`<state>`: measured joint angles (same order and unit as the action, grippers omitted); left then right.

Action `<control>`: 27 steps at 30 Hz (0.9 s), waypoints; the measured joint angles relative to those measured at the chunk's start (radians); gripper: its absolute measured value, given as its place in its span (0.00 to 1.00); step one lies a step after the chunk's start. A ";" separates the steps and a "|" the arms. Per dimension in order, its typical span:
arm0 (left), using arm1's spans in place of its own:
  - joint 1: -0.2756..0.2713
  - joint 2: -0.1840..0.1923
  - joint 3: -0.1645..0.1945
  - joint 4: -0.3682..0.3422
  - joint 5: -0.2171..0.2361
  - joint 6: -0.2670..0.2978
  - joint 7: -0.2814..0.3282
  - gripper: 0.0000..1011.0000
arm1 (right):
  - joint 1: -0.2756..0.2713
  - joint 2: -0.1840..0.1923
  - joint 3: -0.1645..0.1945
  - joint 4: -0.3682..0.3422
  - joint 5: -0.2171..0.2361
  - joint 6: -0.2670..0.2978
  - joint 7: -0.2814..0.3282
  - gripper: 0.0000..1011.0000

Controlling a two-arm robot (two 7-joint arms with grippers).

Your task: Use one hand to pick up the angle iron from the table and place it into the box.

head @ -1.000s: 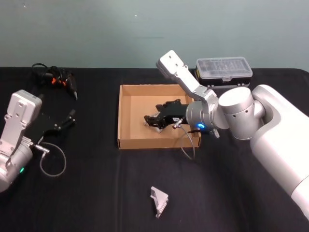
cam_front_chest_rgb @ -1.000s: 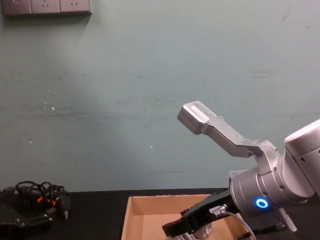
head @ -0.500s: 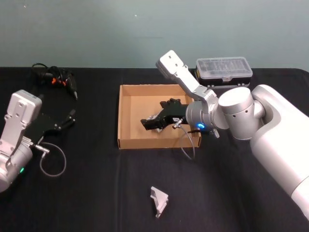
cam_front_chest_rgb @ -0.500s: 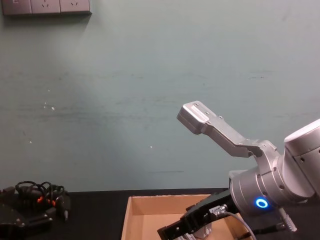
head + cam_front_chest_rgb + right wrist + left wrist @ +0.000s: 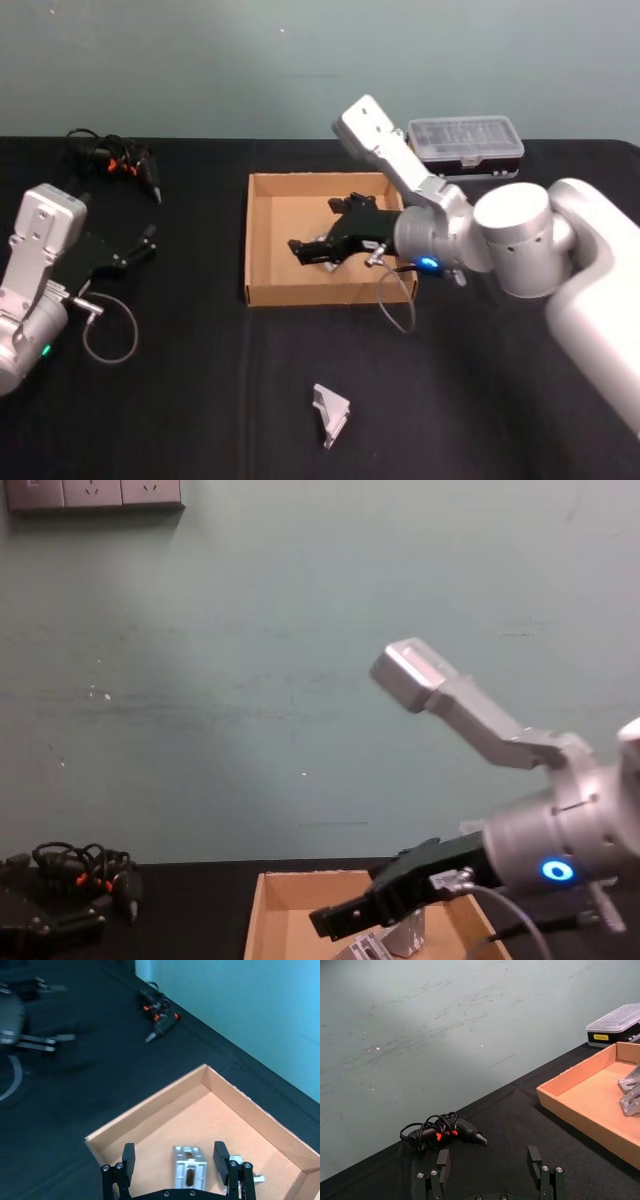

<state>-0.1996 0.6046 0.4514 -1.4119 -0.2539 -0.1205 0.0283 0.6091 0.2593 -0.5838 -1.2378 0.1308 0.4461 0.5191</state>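
Observation:
One silver angle iron point(image 5: 330, 415) lies on the black table point(image 5: 200, 400), in front of the box. The tan cardboard box point(image 5: 262, 290) sits mid-table. My right gripper point(image 5: 303, 249) hovers open and empty over the box's left half. In the right wrist view the right gripper point(image 5: 174, 1157) stands above another angle iron point(image 5: 187, 1174) resting on the box floor point(image 5: 200, 1120). The chest view shows the right gripper point(image 5: 335, 920) above the box point(image 5: 254, 920). My left gripper point(image 5: 140, 246) is parked at the table's left, with its fingers point(image 5: 442, 1160) open.
A black case with a clear lid point(image 5: 465, 146) stands behind the box to the right. A bundle of black cable with orange parts point(image 5: 115, 160) lies at the back left. A cable loop point(image 5: 110, 338) lies by the left arm.
My right gripper has risen and shifted a little over the box, and the arm's elbow has lifted. The angle iron on the table and the left arm have not moved.

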 joint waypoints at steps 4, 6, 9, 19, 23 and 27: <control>0.000 0.000 0.000 0.000 0.000 0.000 0.000 1.00 | -0.069 0.067 0.017 -0.136 0.024 0.002 0.021 0.99; 0.000 0.000 0.000 0.000 0.000 0.000 0.000 1.00 | -0.095 0.093 0.026 -0.185 0.036 0.001 0.028 0.99; 0.000 0.000 0.000 0.000 0.000 0.000 0.000 1.00 | -0.149 0.147 0.040 -0.276 0.061 -0.003 0.041 0.99; 0.000 0.000 0.000 0.000 0.000 0.000 0.000 1.00 | -0.328 0.309 0.079 -0.524 0.123 -0.041 0.062 0.99; 0.000 0.000 0.000 0.000 0.000 0.000 0.000 1.00 | -0.376 0.364 0.069 -0.582 0.127 -0.071 0.075 0.99; 0.000 0.000 0.000 0.000 0.000 0.000 0.000 1.00 | -0.407 0.415 0.040 -0.618 0.122 -0.110 0.099 0.99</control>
<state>-0.1995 0.6046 0.4514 -1.4120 -0.2539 -0.1205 0.0283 0.2026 0.6740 -0.5434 -1.8560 0.2528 0.3361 0.6177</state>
